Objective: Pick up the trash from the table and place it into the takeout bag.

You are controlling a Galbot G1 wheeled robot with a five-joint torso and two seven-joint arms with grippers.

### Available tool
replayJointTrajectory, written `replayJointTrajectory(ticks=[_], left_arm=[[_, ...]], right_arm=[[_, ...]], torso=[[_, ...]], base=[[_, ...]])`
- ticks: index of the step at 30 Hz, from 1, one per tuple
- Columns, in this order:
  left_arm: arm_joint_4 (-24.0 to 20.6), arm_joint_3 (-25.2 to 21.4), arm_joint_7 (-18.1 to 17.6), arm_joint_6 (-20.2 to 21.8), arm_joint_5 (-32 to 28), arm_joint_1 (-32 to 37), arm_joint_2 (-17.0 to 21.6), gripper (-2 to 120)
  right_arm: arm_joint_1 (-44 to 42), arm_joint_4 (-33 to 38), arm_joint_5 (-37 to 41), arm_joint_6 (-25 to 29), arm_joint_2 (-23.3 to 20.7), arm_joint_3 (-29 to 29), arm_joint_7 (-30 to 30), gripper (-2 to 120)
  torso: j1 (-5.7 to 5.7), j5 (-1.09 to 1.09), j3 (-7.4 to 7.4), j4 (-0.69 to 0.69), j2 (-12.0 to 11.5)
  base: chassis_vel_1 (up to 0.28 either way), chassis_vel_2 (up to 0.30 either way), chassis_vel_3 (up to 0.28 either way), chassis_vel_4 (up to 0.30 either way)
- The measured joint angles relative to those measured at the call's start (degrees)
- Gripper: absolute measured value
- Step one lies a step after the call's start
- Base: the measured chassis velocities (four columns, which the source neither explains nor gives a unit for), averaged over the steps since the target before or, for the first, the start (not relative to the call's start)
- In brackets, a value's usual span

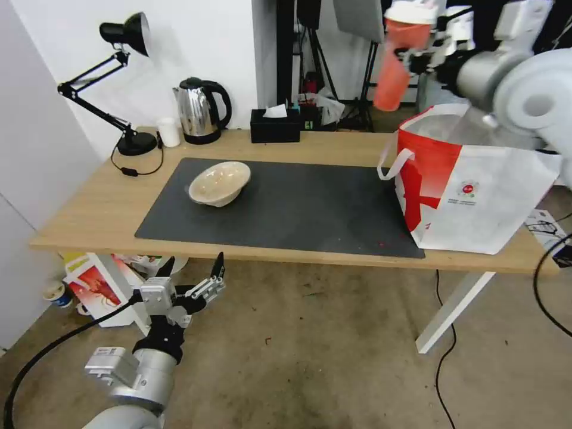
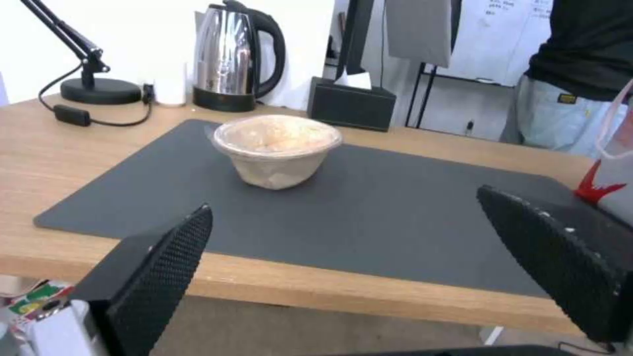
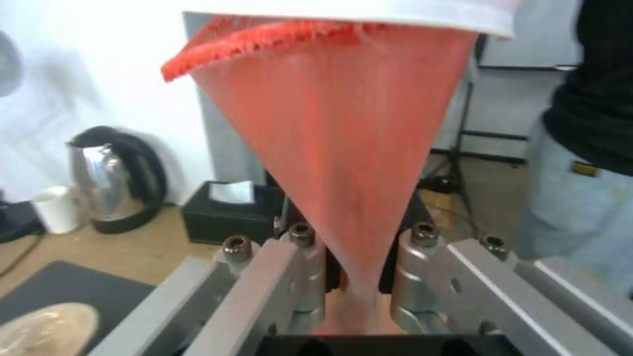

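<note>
The right tool is raised high above the far right end of the table, clamped on a red paper drink cup with a white lid; in the right wrist view the cup is squeezed narrow between the metal fingers. The cup hangs tilted, above and just behind the open mouth of the big boxy white takeout bag with red side panels and white loop handles, which stands on the right end of the long light-wood table, partly on the dark grey rectangular mat.

The left tool hovers low in front of the table's near edge, its two black textured fingers spread wide apart and holding nothing. Beyond it a shallow beige bowl sits on the left part of the mat. Along the back edge stand a black desk lamp, a small white cup, a steel kettle and a black tissue box
</note>
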Motion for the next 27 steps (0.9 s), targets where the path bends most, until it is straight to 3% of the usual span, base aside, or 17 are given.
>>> replayJointTrajectory(ticks=[11, 27], left_arm=[[0.23, 0.09, 0.0, -0.03, -0.56, 0.02, 0.85, 100], [0.43, 0.22, 0.03, -0.03, -1.5, -0.45, 1.56, 100]], right_arm=[[-5.24, -2.11, -0.01, 0.09, -6.08, 4.06, -0.8, 6], [-8.8, -4.85, -1.71, 0.59, -8.92, 5.18, -1.21, 6]], torso=[[0.0, 0.0, 0.0, 0.0, 0.0], [0.0, -0.01, 0.0, 0.0, 0.0]], base=[[0.0, 0.0, 0.0, 0.0], [0.0, 0.0, 0.0, 0.0]])
